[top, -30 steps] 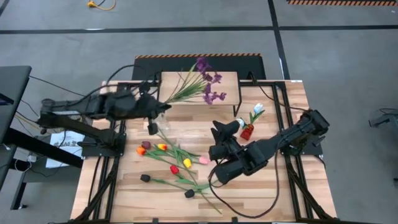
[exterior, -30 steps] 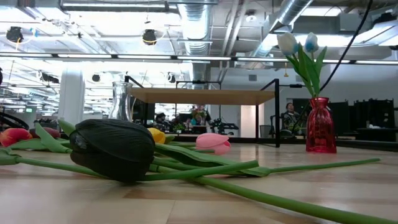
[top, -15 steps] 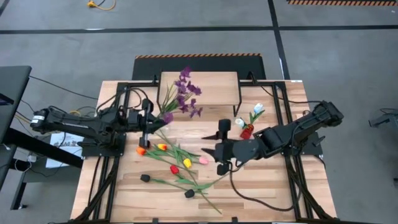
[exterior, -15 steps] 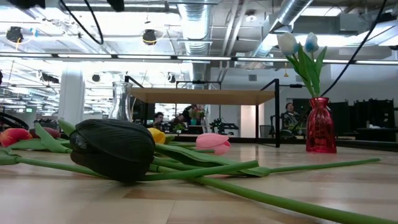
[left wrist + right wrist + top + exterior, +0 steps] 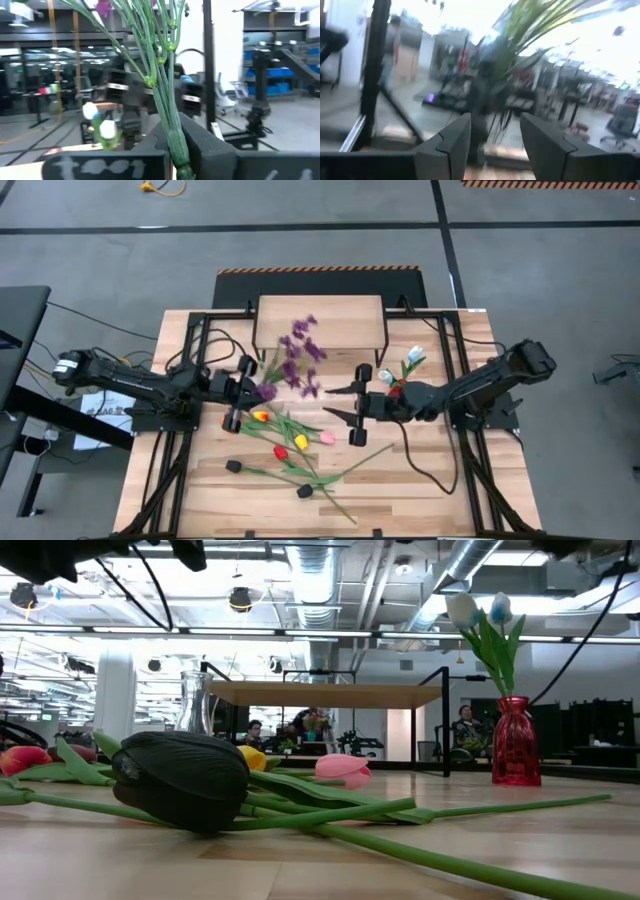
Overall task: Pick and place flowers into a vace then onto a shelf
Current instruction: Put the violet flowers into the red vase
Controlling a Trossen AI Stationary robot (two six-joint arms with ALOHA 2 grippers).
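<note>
A sprig of purple flowers (image 5: 295, 360) with green stems is held above the table by my left gripper (image 5: 248, 387), which is shut on it. My right gripper (image 5: 338, 403) stands open at mid table and points toward the sprig. Nothing is between its fingers (image 5: 442, 145). Several tulip-like flowers (image 5: 283, 442) lie flat on the table near the front, a black one (image 5: 180, 778) nearest the low camera. A clear glass vase (image 5: 197, 702) stands upright. The light-wood shelf (image 5: 320, 320) stands at the far middle of the table. My left gripper pinches the sprig's bundled stems near their lower end (image 5: 175, 142) between its two fingers. The fingers come from the table's left, about level. The stems rise out of the hold and fan toward the blossoms, and the whole sprig is lifted clear of the table.
A red vase (image 5: 515, 745) with white and pale blue flowers (image 5: 412, 360) stands at the right, close beside my right arm. Black metal frame rails (image 5: 165, 450) run along the table's sides. People show in the room far behind the shelf (image 5: 325, 693).
My left gripper has come down and tipped up to about level. It has carried the sprig from over the shelf toward the table's near side, where it now stands more upright. My right arm has stretched out and its wrist has rolled, so the gripper now points level toward the sprig.
</note>
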